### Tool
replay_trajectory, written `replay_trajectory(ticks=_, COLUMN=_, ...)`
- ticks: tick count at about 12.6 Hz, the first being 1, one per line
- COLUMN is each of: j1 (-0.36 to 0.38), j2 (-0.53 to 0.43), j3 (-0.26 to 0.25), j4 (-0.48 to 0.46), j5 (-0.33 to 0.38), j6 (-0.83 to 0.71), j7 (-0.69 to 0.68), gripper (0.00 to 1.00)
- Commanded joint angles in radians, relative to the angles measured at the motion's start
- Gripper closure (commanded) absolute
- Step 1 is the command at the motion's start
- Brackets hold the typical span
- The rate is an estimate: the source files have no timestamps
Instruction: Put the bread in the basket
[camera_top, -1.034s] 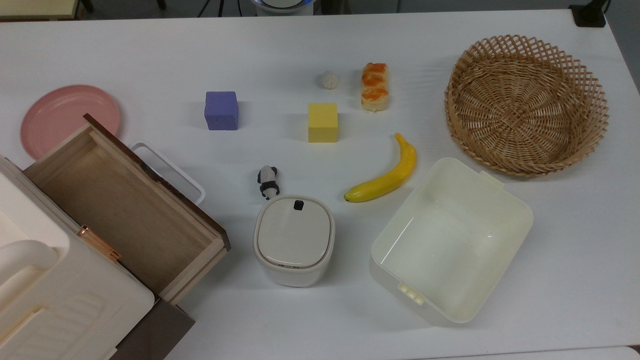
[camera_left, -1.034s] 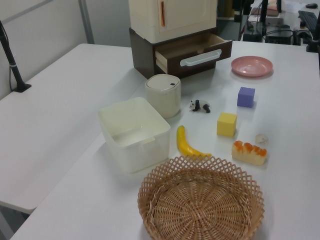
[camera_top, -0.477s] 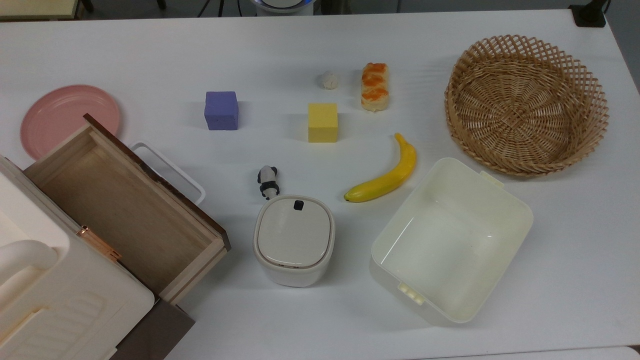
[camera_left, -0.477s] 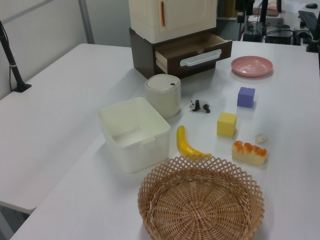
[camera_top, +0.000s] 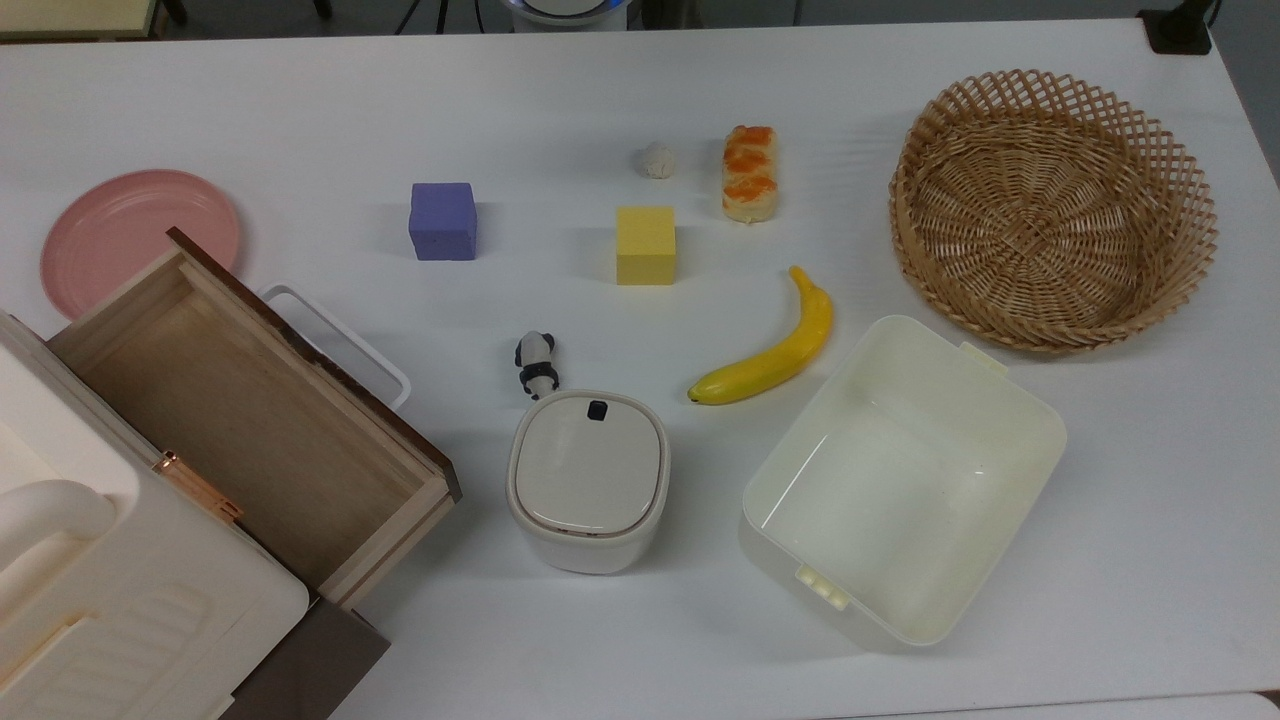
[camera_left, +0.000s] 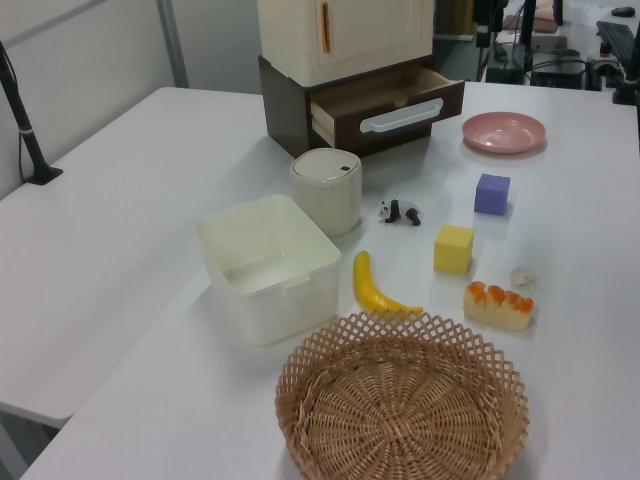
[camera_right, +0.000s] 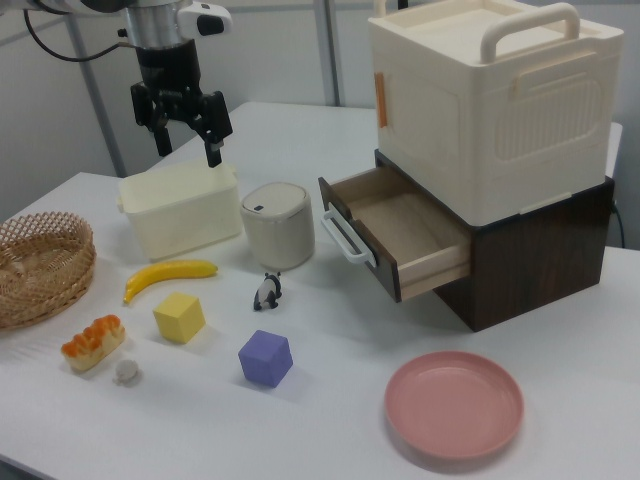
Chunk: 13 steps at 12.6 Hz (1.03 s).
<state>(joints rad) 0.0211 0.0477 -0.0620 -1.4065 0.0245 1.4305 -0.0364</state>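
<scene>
Nothing has moved; tool (camera_right: 184, 135) hangs high, fingers apart, pointing down, well away from the bread (camera_right: 93, 343).

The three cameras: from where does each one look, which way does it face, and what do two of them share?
Top view: overhead, facing straight down on the table; bread lies left of the basket.
Left view: beyond the basket end, facing the drawer cabinet.
Right view: near the pink plate, facing back; open gripper hangs above the tub.
All share bread and basket.
</scene>
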Motion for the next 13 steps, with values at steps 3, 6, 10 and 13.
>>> replay_trajectory(ticks=3, j1=-0.009, j2=-0.011, j3=0.007, j4=-0.022, j5=0.006, j6=0.021, j7=-0.026, gripper=0.0)
replay_trajectory(ticks=6, j1=-0.009, j2=-0.006, j3=0.004, j4=-0.022, j5=0.005, j6=0.028, j7=-0.028, gripper=0.0)
replay_trajectory(ticks=10, j1=-0.007, j2=0.0, j3=0.004, j4=-0.022, j5=0.005, j6=0.027, j7=-0.026, gripper=0.0)
replay_trajectory(ticks=13, j1=-0.009, j2=-0.002, j3=0.002, j4=-0.019, j5=0.003, j6=0.027, j7=-0.028, gripper=0.0)
